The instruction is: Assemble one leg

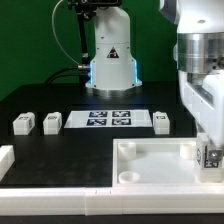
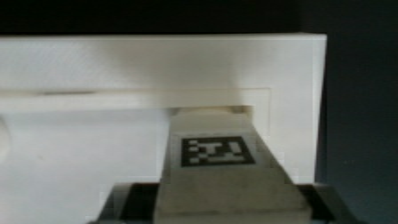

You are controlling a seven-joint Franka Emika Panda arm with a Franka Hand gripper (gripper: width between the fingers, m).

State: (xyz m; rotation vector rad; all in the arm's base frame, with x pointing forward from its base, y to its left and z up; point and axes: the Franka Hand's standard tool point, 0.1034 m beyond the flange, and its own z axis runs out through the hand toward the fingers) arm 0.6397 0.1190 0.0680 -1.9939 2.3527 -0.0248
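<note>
Now pinching one leg (image 2: 217,160) between its fingers, the tool (image 1: 209,156) hangs at the near right corner of the white tray (image 1: 150,165); a good seating likely needs it upright over the socket. Three more legs sit on the black worktop (image 1: 60,100), beside the marker board (image 1: 110,121).

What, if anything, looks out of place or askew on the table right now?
Nothing stands out. The tray lies flat, three loose legs lie on their sides beside the marker board, and the gripper holds the leg straight at the tray's edge.
</note>
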